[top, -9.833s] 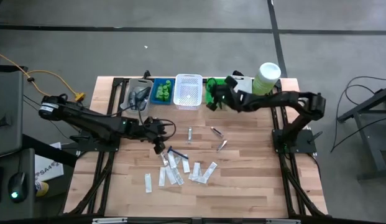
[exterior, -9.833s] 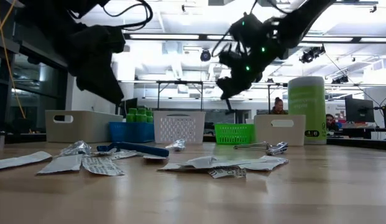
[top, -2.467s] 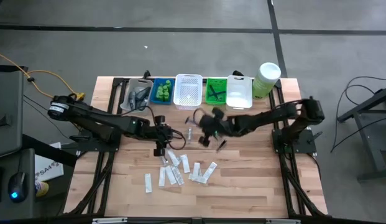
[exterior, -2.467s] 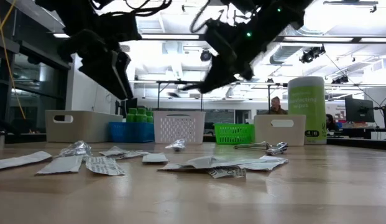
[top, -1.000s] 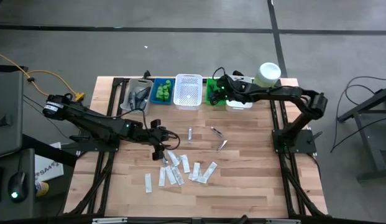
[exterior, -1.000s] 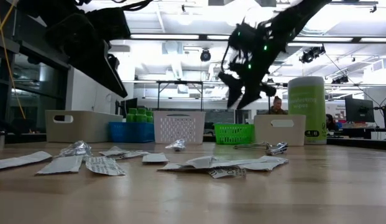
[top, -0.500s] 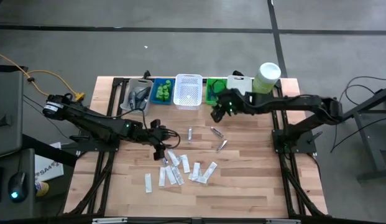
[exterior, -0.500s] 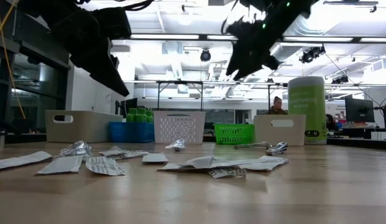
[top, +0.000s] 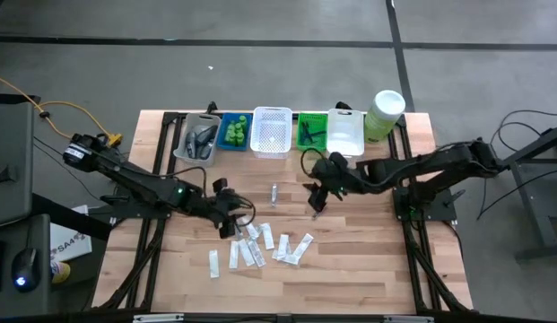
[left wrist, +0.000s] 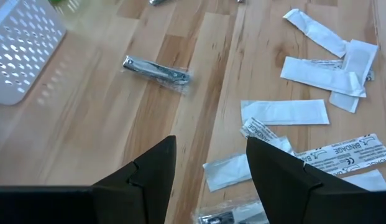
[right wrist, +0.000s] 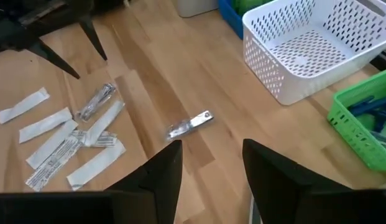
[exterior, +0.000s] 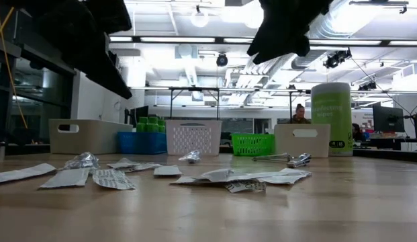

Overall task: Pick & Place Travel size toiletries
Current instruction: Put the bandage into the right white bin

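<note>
Hovering above the table (top: pixel 368 260), the right gripper (top: pixel 319 194) sits over the silvery nail clippers near mid-table, jaws parted and empty. The left gripper (top: pixel 233 218) hangs at the edge of the flat white sachets (top: pixel 265 245) — jaws likewise apart, nothing between them. A third silvery nail clipper lies alone between the two grippers. Green bottles (top: pixel 235 131) fill the blue basket (top: pixel 234 144) at the far edge.

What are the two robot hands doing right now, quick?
Left gripper: open and empty, above the white sachets.
Right gripper: open and empty, above the table near a small silvery nail clipper.
</note>
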You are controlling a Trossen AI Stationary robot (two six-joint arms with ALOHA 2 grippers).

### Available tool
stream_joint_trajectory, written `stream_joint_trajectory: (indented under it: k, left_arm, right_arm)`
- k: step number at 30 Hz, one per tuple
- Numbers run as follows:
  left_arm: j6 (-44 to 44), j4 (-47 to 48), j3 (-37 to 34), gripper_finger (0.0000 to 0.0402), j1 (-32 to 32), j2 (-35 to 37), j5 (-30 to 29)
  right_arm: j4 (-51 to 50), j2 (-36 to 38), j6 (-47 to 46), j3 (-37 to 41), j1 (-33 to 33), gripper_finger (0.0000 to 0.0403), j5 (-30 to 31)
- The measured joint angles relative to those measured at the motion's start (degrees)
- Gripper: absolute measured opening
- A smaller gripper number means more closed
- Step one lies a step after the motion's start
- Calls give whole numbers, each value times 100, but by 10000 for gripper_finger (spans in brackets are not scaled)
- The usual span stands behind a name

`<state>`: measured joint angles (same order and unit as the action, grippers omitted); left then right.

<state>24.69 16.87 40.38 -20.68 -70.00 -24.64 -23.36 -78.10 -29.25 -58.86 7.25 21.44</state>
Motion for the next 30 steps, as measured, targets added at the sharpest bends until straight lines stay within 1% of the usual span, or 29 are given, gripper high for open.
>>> stream_joint_trajectory:
  k: [3,7,10,14,22,30]
  left_arm:
    - [111,-1,0,195,-251,0,-293]
    - [63,-7,0,195,-576,0,-695]
    - [107,-197,-124,195,-725,2,-995]
    - [123,-691,-398,195,-832,2,-1043]
    - [117,-1462,-874,195,-823,2,-956]
    - [-166,-2215,-1269,195,-819,2,-952]
  right_arm:
    - [-6,-18,-167,1,322,161,265]
    - [3,-20,-261,1,795,161,821]
    - [125,-151,-270,1,1100,161,1143]
    - [483,-386,-266,0,1425,161,1482]
    - [1217,-962,-250,1,1700,161,1605]
    - [1907,-1613,-101,1,1715,161,1565]
